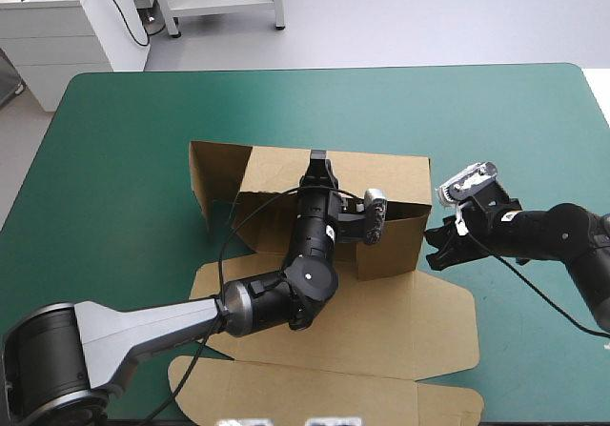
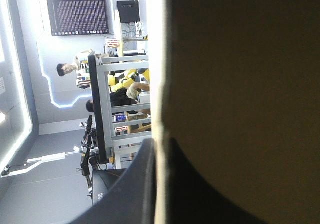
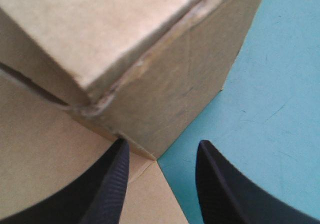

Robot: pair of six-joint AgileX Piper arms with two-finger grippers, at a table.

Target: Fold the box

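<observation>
Teal-green table (image 1: 124, 159), left claw (image 1: 318, 164) gripping brown box (image 1: 400, 178) wall, right claw (image 3: 160, 184) open.

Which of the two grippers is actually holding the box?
The left gripper, shut on the box at its far wall's top edge. The right gripper has its fingers apart beside the right corner, holding nothing.

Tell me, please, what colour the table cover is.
The cover is plain teal-green, clearest in the high view.
</observation>
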